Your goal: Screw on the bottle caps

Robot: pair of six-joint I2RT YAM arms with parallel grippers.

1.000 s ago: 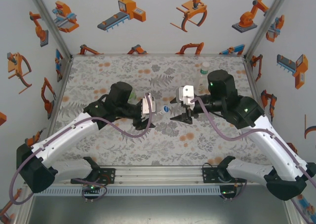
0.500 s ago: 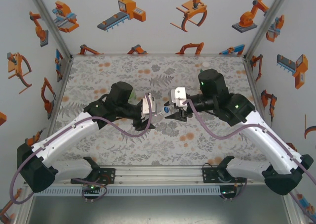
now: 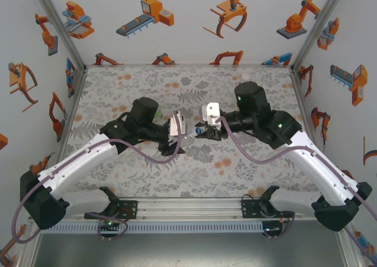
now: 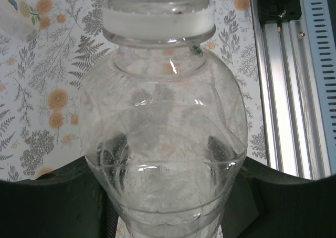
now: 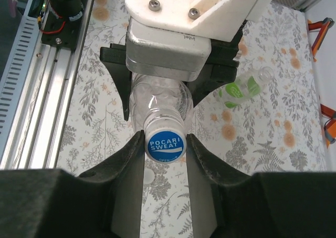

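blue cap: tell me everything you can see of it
The blue cap is a small round plastic screw cap, blue face printed POCARI SWEAT in white, paler rim. It sits on the mouth of the clear bottle, face toward the right wrist camera. The right gripper is shut on it, one dark finger against each side. How far it is threaded on can't be told.

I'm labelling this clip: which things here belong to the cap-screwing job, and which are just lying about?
Job: clear bottle in left gripper; blue cap at its neck, pinched by right gripper.
Lying about: green-banded bottle, on its side on the table.
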